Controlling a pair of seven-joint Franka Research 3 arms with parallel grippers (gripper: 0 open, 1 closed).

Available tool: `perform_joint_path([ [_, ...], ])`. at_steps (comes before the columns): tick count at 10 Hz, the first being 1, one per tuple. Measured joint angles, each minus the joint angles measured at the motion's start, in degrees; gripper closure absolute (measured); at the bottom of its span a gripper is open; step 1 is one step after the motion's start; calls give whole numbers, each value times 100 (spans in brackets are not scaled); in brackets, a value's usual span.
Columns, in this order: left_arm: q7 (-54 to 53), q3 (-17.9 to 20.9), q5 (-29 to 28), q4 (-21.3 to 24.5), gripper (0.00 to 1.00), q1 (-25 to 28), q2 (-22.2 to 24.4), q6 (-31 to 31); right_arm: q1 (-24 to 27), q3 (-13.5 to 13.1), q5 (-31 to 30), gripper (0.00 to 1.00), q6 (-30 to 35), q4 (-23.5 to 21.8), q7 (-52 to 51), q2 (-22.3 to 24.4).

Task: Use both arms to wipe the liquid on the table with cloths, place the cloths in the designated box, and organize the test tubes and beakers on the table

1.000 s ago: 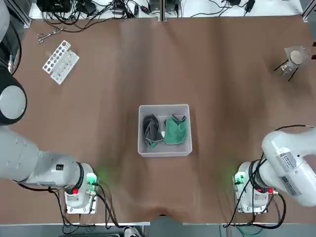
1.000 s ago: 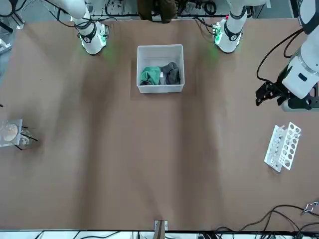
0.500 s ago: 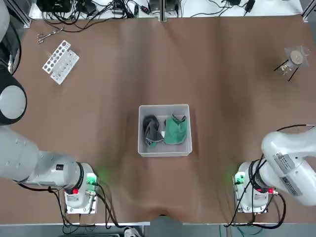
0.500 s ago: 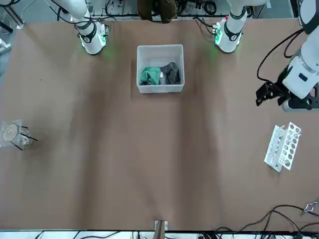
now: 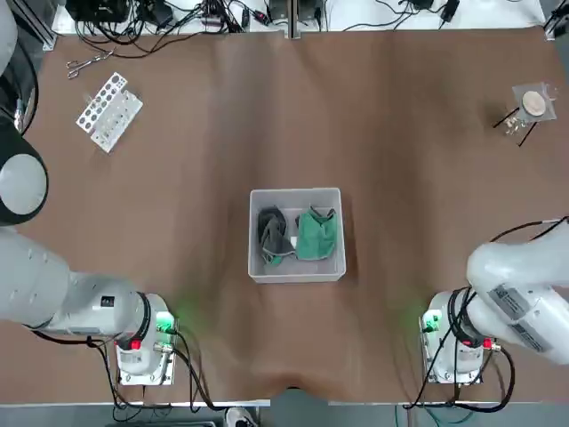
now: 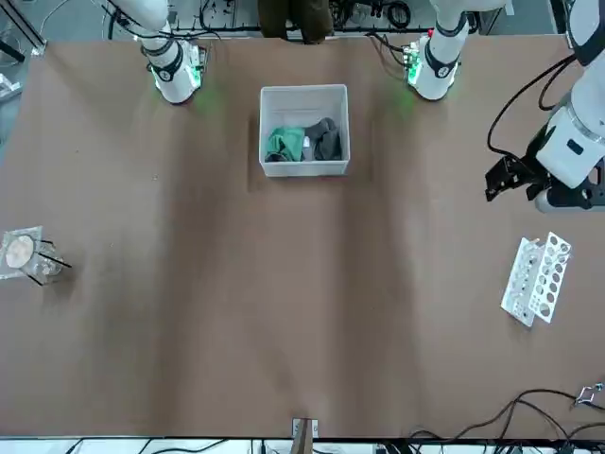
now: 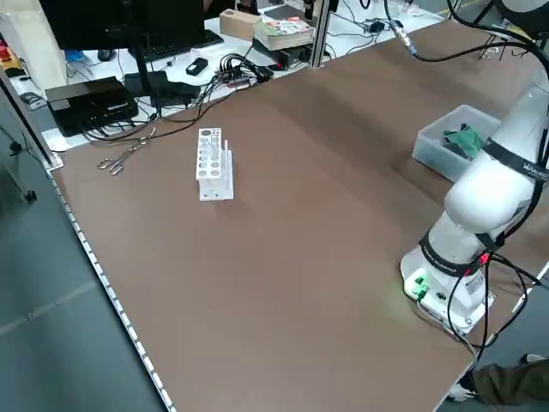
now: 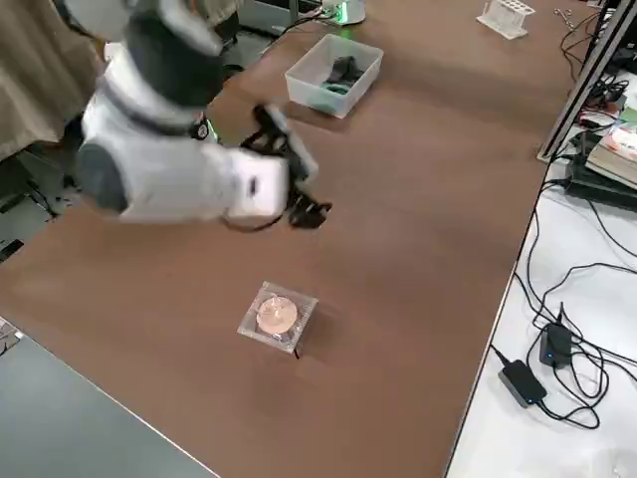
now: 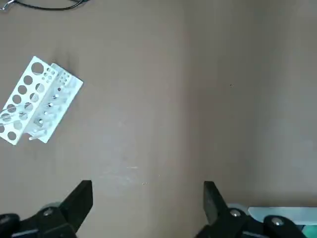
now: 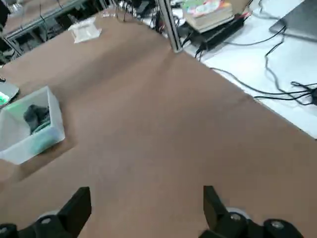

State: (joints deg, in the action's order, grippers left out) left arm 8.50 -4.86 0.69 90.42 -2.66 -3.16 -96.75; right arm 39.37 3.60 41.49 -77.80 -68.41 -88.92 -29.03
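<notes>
Cloths (image 5: 297,236) inside box (image 5: 296,197) mid-table — both grippers' fingers apart, empty, bare brown table (image 5: 400,160) all round

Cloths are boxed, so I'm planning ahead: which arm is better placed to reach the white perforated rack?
Left. The open left claw hangs near the rack; the right claw is across the table, by the clear container.

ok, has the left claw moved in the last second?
No. In the front view the left claw hangs open at the same spot, with the same gap to the white rack on the table as a second ago.
</notes>
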Motion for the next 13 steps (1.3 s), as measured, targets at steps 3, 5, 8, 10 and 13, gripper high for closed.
perform_joint_path([
  [3,0,9,0,-33,1,5,0,-23,-945,-36,-554,0,-349,-33,1464,285],
  [5,-2,14,0,-34,1,7,-1,-24,-1535,-96,-1074,0,-739,-38,2287,457],
  [8,-131,22,0,-36,1,58,-2,-25,-2648,-311,-2601,0,-990,-79,4284,738],
  [10,-167,24,0,-36,1,84,-2,-25,-3223,-343,-3357,0,-996,-229,6086,1010],
  [13,-175,23,6,-36,1,91,-2,-25,-3361,-410,-3909,0,-1240,-893,8371,1542],
])
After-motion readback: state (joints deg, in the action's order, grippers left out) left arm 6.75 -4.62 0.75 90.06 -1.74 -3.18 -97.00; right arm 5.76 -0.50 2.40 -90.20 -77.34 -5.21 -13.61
